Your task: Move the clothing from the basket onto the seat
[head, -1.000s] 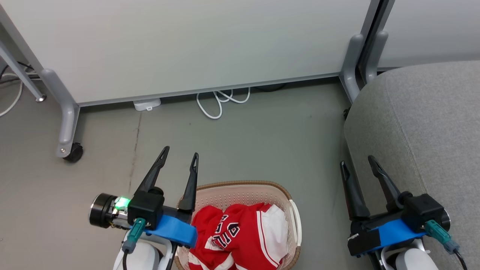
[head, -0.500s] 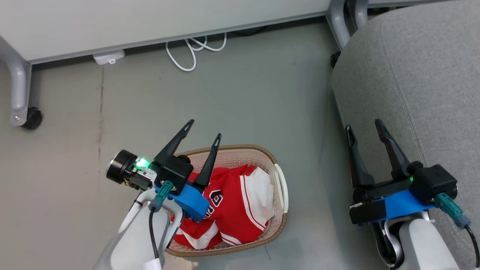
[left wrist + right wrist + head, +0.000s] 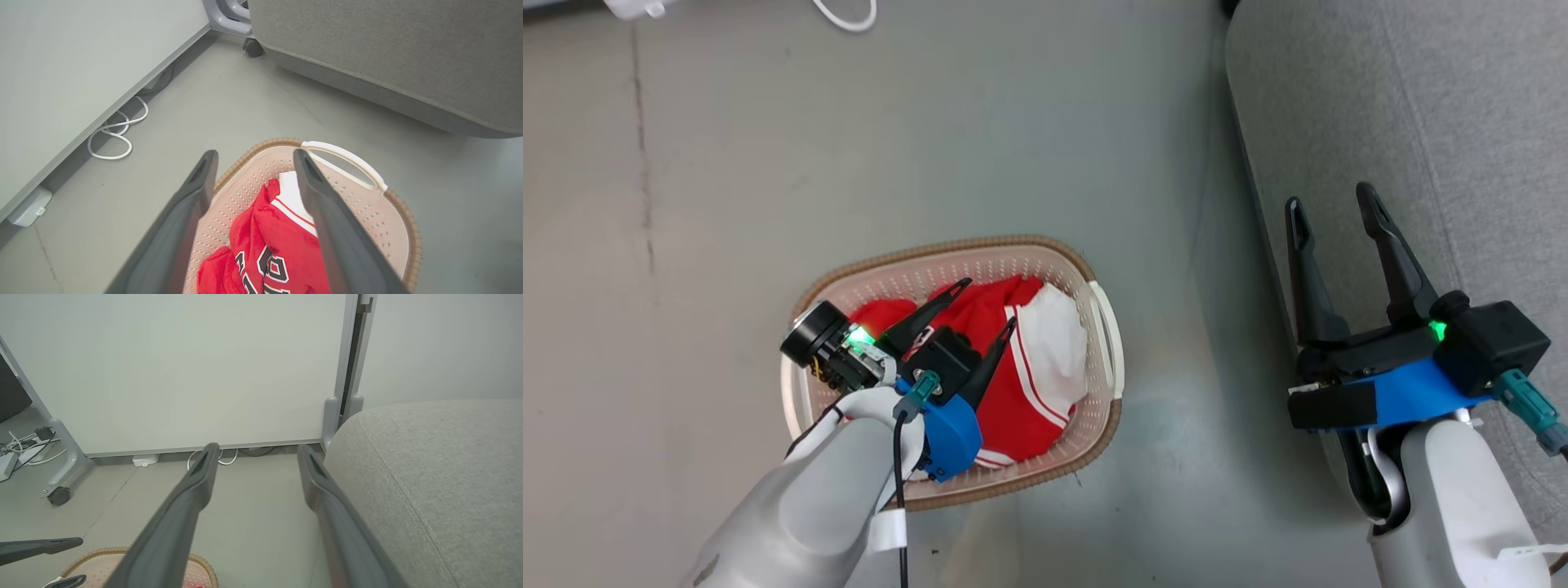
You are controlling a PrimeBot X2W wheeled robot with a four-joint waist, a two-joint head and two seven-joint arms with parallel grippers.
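1. The left claw [image 3: 990,302] hangs over the basket [image 3: 947,249]. Its two dark fingers are spread wide with nothing gripped between them. They point across the inside of the basket towards the white handle [image 3: 1107,327].
2. The right claw [image 3: 1328,198] is well apart from the basket, on the side of that handle. It is also spread wide and empty, and its fingers lie over the near edge of the seat [image 3: 1421,106].
3. The clothing [image 3: 1021,392] lies inside the basket as a crumpled red heap with white stripes. A white panel is at the handle end of the basket. In the left wrist view, black-and-white lettering shows between the fingers.
4. The basket stands on the grey floor [image 3: 768,163], near the seat but apart from it, with a strip of floor between them.
5. Beyond the basket, in the right wrist view, a pale partition panel [image 3: 184,375] stands on grey legs, one of them ending in a caster [image 3: 59,496]. A white cable [image 3: 114,139] lies looped on the floor at the foot of the panel.
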